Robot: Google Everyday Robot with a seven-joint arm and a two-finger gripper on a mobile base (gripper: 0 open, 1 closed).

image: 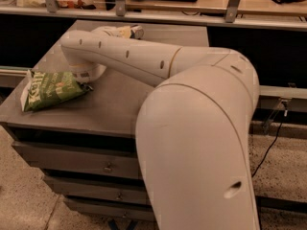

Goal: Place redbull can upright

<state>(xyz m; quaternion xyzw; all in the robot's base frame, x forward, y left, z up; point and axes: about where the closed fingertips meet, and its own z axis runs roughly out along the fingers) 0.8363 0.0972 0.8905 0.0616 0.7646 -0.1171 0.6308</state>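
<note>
Tool (123, 31) peeks over arm (144, 61), bench (105, 110) 12 o'clock; grip state I cannot tell. Silver end of redbull can in sight. Risk: blind release topples it; arm shoves chip bag (50, 87) at 9 o'clock.

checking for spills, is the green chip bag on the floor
No, the green chip bag lies on the drawer cabinet's top, beside the arm hiding the end effector.

A workplace interior, office or lab, it cannot be told which, is being suggested by a grey metal drawer cabinet (112, 104), a speckled hard floor (21, 200), a loose black cable (271, 145) and a long counter (192, 6) being framed by metal posts behind. The robot's gripper (87, 83) is being held low over the cabinet top, well away from a green snack bag (50, 87).
</note>
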